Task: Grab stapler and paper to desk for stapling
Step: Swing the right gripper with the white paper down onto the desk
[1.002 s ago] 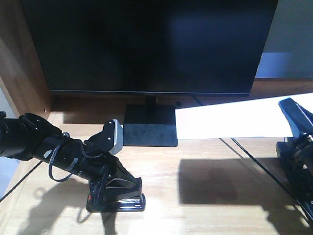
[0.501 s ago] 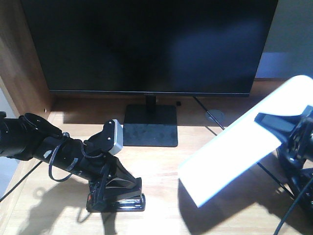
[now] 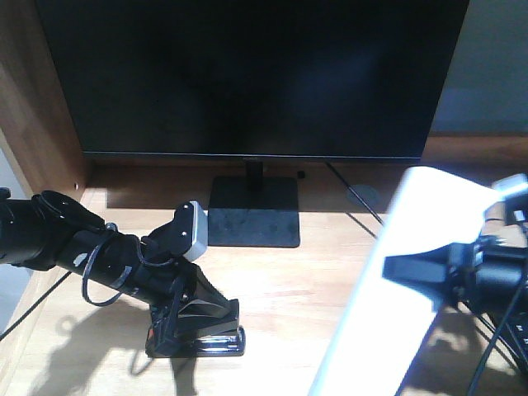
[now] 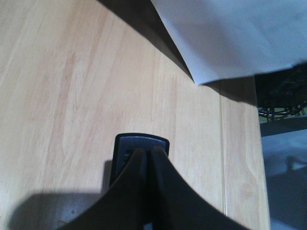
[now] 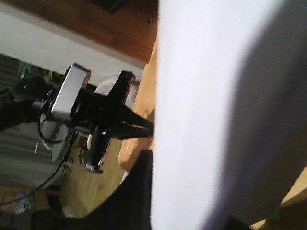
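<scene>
- The left gripper (image 3: pixel 191 323) pinches the stapler (image 3: pixel 198 340), with its fingers (image 4: pixel 127 191) almost together over the top.
- The stapler rests on the desk (image 3: pixel 280 280), at 7 o'clock from the black stand (image 3: pixel 252 213).
- The right gripper (image 3: pixel 412 271) clamps the paper (image 3: pixel 388 322), one dark finger lying across its face.
- The paper hangs tilted above the desk at 4 o'clock from the stand, well apart from the stapler.
- The paper hides the desk behind it.
- The monitor (image 3: pixel 247 74) fills 12 o'clock. A cable (image 3: pixel 355 202) runs toward 4 o'clock and vanishes behind the paper.
</scene>
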You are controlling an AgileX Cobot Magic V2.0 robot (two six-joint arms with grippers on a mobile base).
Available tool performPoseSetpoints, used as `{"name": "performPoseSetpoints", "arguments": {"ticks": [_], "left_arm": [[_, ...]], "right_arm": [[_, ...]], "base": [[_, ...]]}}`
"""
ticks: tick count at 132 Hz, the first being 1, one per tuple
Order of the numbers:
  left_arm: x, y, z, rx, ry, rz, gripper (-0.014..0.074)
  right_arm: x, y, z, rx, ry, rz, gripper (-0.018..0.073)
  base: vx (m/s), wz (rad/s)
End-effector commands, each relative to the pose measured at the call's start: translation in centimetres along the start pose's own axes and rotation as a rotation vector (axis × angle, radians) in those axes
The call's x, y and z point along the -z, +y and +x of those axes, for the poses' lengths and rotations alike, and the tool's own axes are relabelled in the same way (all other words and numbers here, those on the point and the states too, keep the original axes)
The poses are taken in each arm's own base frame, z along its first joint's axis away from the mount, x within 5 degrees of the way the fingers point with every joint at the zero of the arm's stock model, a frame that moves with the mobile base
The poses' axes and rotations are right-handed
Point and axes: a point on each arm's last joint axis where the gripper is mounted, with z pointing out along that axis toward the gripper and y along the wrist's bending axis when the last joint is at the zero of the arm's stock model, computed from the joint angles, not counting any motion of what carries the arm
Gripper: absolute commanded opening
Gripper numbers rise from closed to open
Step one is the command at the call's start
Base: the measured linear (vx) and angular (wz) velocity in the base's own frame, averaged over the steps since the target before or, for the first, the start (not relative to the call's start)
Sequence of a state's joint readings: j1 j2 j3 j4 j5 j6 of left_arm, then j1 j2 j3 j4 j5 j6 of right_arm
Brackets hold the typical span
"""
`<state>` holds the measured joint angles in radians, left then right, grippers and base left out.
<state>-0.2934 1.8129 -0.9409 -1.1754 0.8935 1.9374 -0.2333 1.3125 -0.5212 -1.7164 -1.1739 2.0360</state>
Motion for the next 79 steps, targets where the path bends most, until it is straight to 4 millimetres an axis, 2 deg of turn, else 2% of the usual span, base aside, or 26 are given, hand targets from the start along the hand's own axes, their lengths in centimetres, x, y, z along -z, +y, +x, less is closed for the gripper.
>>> {"name": "performPoseSetpoints", "arguments": {"ticks": [1,46,62,79], "left_arm": [[1.1,-0.3,-1.9,-0.013,-0.073,-0.006,-0.0006],[1.1,-0.3,-1.9,-0.013,-0.073,-0.006,-0.0006],[1.1,-0.3,-1.9,-0.013,-0.073,-0.006,-0.0006],[1.1,-0.3,-1.9,-0.013,-0.073,-0.006,-0.0006]], "right_arm": [[-0.6,3.0,0.3,0.053,0.074,-0.208,-0.0002],[-2.8,5.2,1.4,0.064,0.144,-0.315,-0.0002],[-3.0,4.8,1.7,0.085,0.166,-0.259,-0.0002],[-3.2,3.3,1.9,0.123,0.189,-0.101,-0.0002]], "base": [[0.0,0.0],[0.0,0.0],[0.0,0.0],[0.0,0.0]]}}
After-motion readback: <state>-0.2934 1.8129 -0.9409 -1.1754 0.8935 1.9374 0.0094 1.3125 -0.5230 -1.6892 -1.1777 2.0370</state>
